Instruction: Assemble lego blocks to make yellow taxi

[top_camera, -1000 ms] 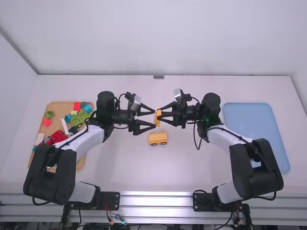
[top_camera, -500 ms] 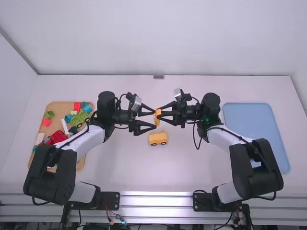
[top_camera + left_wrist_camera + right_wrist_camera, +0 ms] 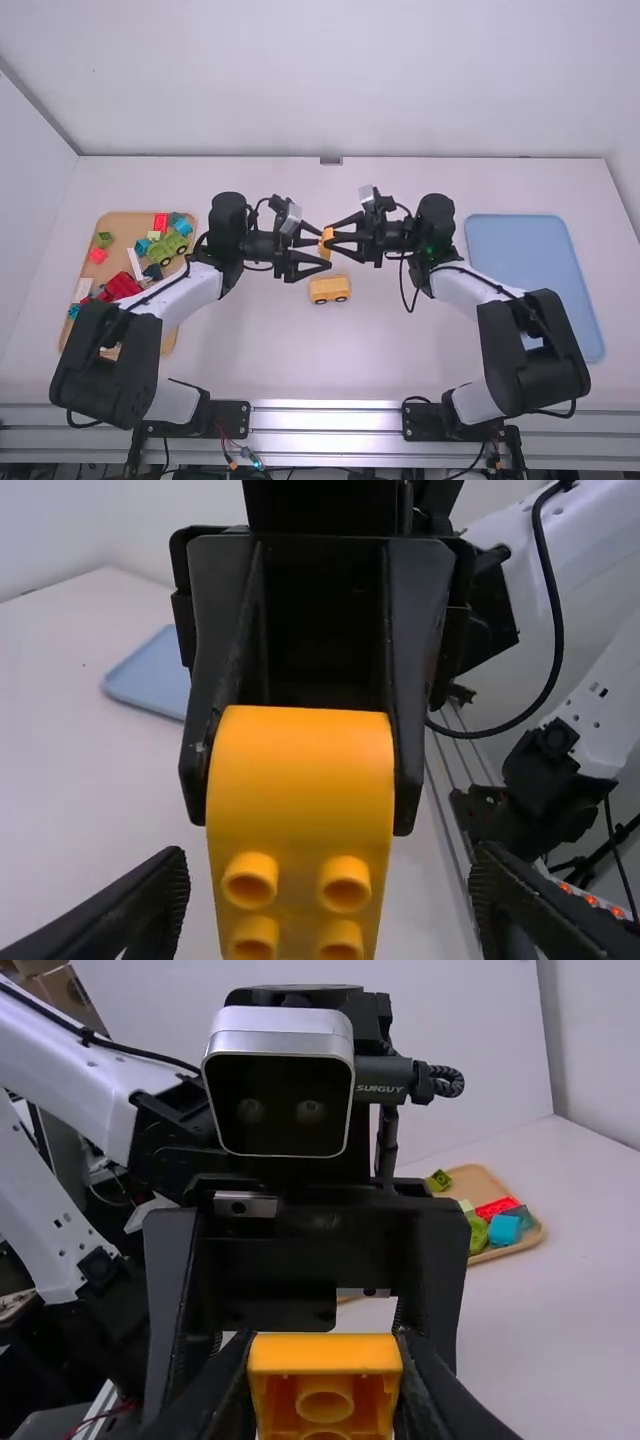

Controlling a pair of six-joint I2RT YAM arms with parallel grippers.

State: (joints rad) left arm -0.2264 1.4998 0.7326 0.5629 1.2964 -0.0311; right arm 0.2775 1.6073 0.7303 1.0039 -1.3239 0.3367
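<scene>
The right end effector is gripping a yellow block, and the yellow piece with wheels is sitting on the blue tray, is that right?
Not quite: the yellow piece with wheels isn't on the blue tray. The high view shows it directly on the white table. The right end effector is indeed gripping a yellow block.

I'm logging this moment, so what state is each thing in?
Left gripper: open, fingers either side of the yellow block.
Right gripper: shut on the yellow block.
Yellow block: held, studs toward the left gripper.
Yellow wheeled piece: upright.
Brown tray: holding blocks.
Blue tray: lying flat.
</scene>
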